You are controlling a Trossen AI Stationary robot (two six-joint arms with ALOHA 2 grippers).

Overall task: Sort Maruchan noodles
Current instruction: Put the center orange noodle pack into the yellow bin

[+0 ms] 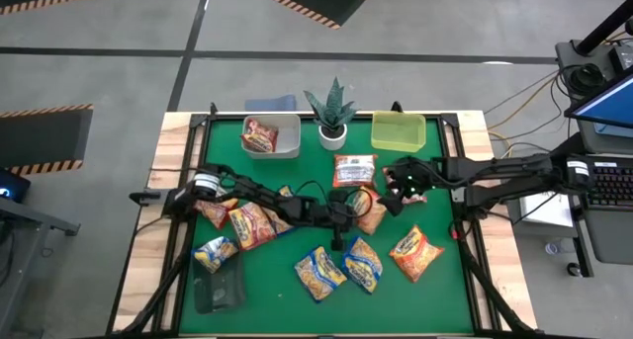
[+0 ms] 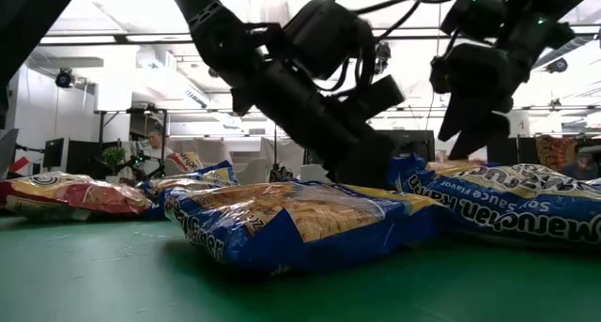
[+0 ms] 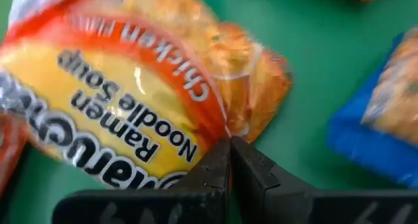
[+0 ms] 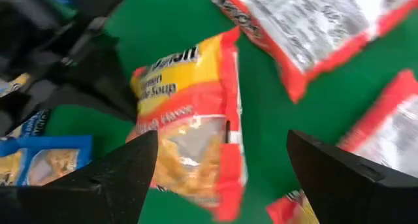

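Note:
Several Maruchan noodle packets lie flat on the green table (image 1: 445, 299). An orange-yellow chicken packet (image 1: 372, 216) lies mid-table between my two grippers. My left gripper (image 1: 346, 220) reaches in from the left and is shut at that packet's edge (image 3: 225, 134). My right gripper (image 1: 401, 189) hovers open over the same packet (image 4: 189, 132), one finger on either side and not touching it. Near it are a red-white packet (image 1: 354, 169), another orange one (image 1: 415, 252) and yellow-blue ones (image 1: 361, 263) (image 1: 318, 273). More packets (image 1: 252, 223) lie under the left arm. My left gripper pinches the orange-yellow packet between its two fingertips (image 3: 215, 162), at the packet's edge (image 3: 227, 129) beside the clear window. Whether the packet is off the table I cannot tell.
A grey bin (image 1: 272, 136) with one red packet, a potted plant (image 1: 332, 117) and a yellow-green bin (image 1: 398, 131) stand along the far edge. A dark container (image 1: 218, 290) sits at the near left. Blue packets (image 2: 300, 219) fill the low view's foreground.

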